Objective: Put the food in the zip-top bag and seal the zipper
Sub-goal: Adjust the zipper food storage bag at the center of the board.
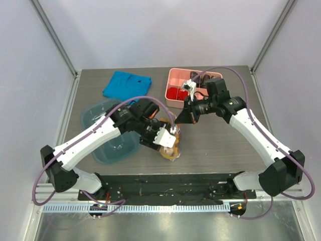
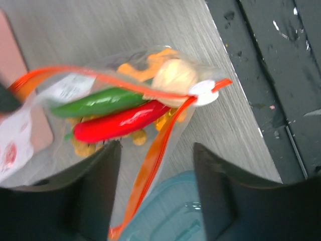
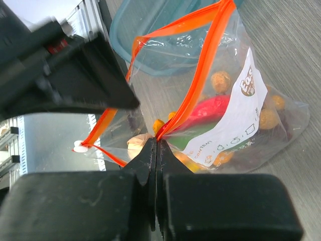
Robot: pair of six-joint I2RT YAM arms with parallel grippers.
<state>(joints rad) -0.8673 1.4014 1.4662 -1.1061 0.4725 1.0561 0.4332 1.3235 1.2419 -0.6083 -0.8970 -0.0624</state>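
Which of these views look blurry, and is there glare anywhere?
Left wrist: bag smeared, a glare streak on the chili. Right wrist: bag label fairly sharp, near fingers dark and soft. Top: sharp, evenly lit.

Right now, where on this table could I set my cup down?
Bare table lies between the zip-top bag and the right arm's base, and left of the blue cloth. Crowded: around the bag, teal tub and pink box.
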